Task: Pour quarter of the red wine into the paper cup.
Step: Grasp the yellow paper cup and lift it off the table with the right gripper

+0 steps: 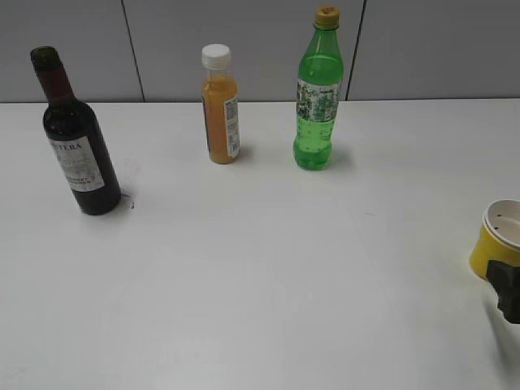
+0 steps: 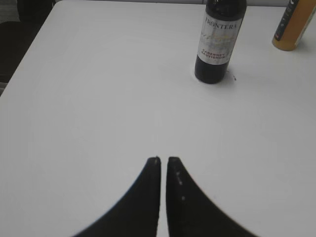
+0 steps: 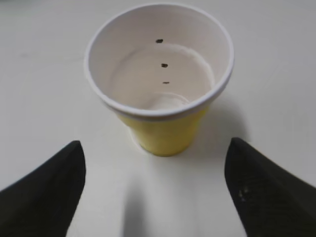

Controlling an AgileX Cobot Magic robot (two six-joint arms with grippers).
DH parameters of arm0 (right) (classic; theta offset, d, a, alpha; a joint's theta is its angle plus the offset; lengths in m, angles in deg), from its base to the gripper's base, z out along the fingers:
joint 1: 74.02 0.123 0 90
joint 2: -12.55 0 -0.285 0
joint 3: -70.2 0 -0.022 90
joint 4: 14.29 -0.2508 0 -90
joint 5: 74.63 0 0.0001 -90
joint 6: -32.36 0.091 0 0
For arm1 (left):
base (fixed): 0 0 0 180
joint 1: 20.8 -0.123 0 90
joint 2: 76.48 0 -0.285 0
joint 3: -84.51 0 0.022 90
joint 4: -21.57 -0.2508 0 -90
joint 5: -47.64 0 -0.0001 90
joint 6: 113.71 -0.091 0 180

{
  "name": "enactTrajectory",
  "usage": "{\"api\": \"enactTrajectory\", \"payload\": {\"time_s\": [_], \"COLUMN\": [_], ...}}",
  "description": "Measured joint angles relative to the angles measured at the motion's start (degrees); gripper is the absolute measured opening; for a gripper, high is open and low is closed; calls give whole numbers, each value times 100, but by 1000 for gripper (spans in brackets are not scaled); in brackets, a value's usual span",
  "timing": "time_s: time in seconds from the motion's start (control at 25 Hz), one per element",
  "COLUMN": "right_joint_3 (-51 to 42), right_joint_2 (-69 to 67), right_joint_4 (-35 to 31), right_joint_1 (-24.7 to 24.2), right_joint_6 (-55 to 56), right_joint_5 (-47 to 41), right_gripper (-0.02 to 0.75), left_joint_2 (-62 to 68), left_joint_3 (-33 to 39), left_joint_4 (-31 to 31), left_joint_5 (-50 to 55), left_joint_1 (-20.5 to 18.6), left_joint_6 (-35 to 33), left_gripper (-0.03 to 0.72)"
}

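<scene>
Dark glass wine bottle (image 1: 75,146), heavy and slick, stands far left on the white counter (image 1: 268,276), best gripped mid-body; left fingers (image 2: 163,159) closed, right fingers (image 3: 153,163) spread before the light, crushable yellow paper cup (image 3: 159,74).

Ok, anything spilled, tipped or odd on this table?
Nothing spilled or tipped. All three bottles stand upright. One oddity: the paper cup has three small dark specks down its white inner wall; otherwise it looks empty.

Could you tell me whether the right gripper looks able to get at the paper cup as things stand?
Probably yes: the right gripper is open, its fingers apart, with the upright paper cup just ahead and nothing between them.
</scene>
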Motion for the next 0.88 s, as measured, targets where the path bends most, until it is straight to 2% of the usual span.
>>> {"api": "enactTrajectory", "payload": {"time_s": [0.48,0.88], "right_joint_3": [0,215], "right_joint_2": [-1764,-2440], "right_joint_4": [-248,-91], "right_joint_1": [0,0], "right_joint_6": [233,127], "right_joint_5": [1990,2261], "right_gripper": [691,687], "left_joint_2": [0,0], "left_joint_3": [0,0], "left_joint_4": [0,0], "left_joint_5": [0,0], "left_joint_1": [0,0], "left_joint_6": [0,0], "left_gripper": [17,16]}}
